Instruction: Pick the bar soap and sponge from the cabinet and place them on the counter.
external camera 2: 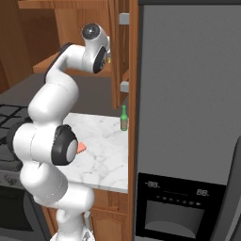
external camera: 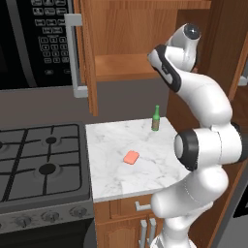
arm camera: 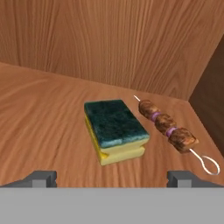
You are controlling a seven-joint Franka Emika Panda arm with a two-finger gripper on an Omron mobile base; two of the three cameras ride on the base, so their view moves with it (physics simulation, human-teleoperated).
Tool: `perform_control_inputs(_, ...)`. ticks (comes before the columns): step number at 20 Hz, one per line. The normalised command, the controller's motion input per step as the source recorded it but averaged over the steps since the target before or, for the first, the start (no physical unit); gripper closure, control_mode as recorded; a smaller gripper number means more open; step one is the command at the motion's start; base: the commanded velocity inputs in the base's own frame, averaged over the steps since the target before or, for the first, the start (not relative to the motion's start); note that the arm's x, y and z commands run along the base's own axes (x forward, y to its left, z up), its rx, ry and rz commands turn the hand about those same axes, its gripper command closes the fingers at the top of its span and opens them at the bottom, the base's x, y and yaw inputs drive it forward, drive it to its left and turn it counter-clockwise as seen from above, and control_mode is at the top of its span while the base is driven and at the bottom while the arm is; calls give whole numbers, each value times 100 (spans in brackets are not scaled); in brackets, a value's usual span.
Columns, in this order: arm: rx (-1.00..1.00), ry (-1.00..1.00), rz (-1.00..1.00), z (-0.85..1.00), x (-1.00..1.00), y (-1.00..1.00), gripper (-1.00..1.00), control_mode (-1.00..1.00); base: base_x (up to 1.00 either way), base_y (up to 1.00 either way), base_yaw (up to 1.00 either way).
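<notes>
Now the pincer (arm camera: 112, 177) stands spread to its widest with nothing between its tips, reaching into the cabinet (external camera: 118, 38) and looking down on the wooden shelf (arm camera: 43, 122). Just ahead of it, roughly centred between the two tips but not yet touched, the sponge (arm camera: 114, 129) lies flat with its dark green layer up and the yellow beneath. Beside the sponge, near but apart, lies a meat skewer (arm camera: 168, 128) with brown chunks and a looped wire end, close to the cabinet's side wall.

Further out, below the open cabinet, the bar soap (external camera: 131, 157) lies on the white marble surface (external camera: 111, 140), near its middle. A small green bottle (external camera: 156, 118) stands upright toward the back of that surface, well apart from the soap.

So I judge the task about half done: the soap is already placed, and the sponge has yet to be gripped, lifted out and set down.
</notes>
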Motion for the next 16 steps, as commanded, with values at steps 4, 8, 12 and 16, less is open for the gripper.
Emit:
perform_control_inputs(4, 0, 0, 0, 0, 24, 0, -100, -100, 0, 0, 0)
perform_control_inputs(8, 0, 0, 0, 0, 19, 0, -100, -100, 0, 0, 0)
perform_control_inputs(12, 0, 3, 0, -6, 9, 0, -100, -100, 0, 0, 0)
perform_control_inputs(16, 0, 7, 0, -15, 8, 0, -100, -100, 0, 0, 0)
